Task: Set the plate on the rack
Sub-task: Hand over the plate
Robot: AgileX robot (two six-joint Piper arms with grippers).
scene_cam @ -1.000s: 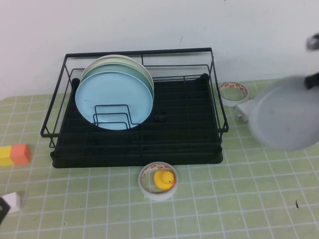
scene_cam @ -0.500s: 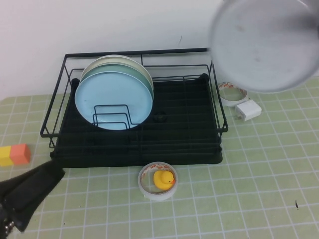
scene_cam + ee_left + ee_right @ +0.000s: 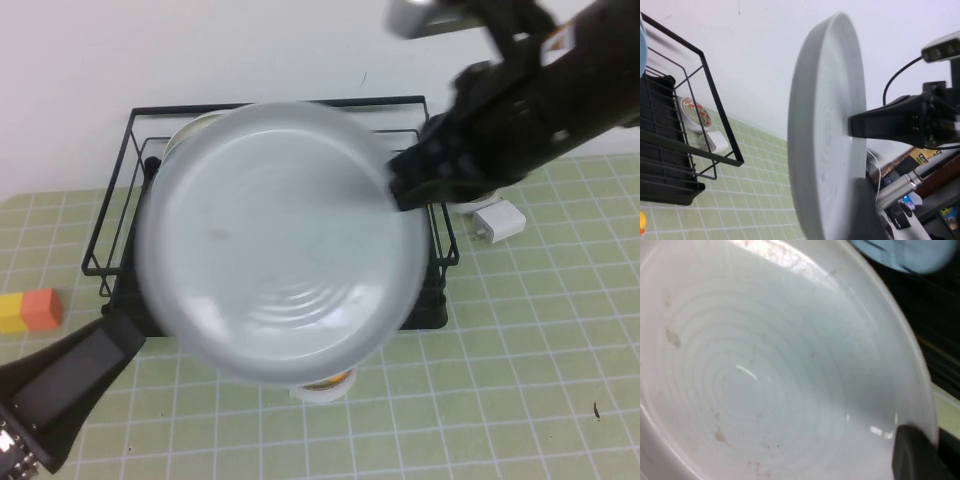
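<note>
The large light-grey plate [image 3: 285,240] hangs in the air close under the high camera and covers most of the black wire rack [image 3: 400,101]. My right gripper [image 3: 400,190] is shut on the plate's right rim; one dark finger [image 3: 915,452] presses the rim in the right wrist view. The left wrist view shows the plate [image 3: 825,135] edge-on, with my right gripper [image 3: 862,125] clamped on it. My left gripper [image 3: 120,345] sits at the plate's lower-left edge, low at the front left. The rack [image 3: 690,150] also shows in the left wrist view.
Other plates stand in the rack's left half; a pale one [image 3: 190,130] peeks out and a light blue one [image 3: 910,255] shows behind the grey plate. A tape roll [image 3: 692,112] and white charger [image 3: 500,220] lie right of the rack. An orange-yellow block [image 3: 30,310] lies at the left.
The right arm carried the plate from the right side up and then left, over the rack. The left arm came in at the lower left and holds there.
</note>
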